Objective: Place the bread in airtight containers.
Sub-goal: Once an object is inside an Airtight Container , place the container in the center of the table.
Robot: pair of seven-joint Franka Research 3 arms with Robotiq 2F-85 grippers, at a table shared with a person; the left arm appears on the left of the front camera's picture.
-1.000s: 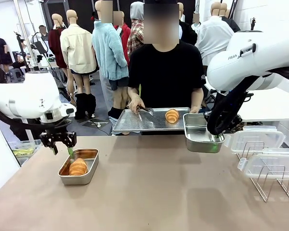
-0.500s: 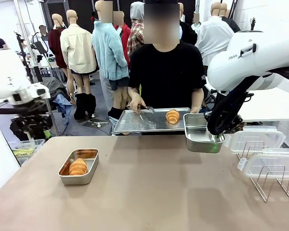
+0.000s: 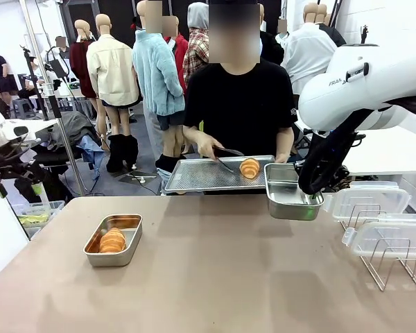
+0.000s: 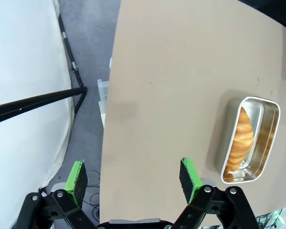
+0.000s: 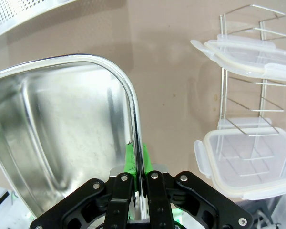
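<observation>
Front view puts the first tin (image 3: 111, 261) on the left part of the desk (image 3: 229, 277), uncovered, with the first roll (image 3: 112, 241) lying inside it. At the far edge a person's hand (image 3: 206, 145) holds dark tongs (image 3: 227, 154) over a perforated tray (image 3: 197, 177), their tips just beside the second roll (image 3: 248, 167), which rests on the tray's right end. The right tool (image 3: 312, 195) is pressed together on the near right rim of the second tin (image 3: 288, 206), which is empty and hangs just beside the tray's right end; it is clear of the desk. In the right wrist view the green pads (image 5: 128, 160) pinch that thin steel rim from both sides, and the tin's shiny inside is bare. Two clear lids (image 3: 371, 201) lie at the right on a wire rack (image 3: 392, 267), well apart from the first tin. In the left wrist view the left tool (image 4: 133, 176) is spread wide and holds nothing, above the desk's edge, with the first tin and its roll off to one side of it.
</observation>
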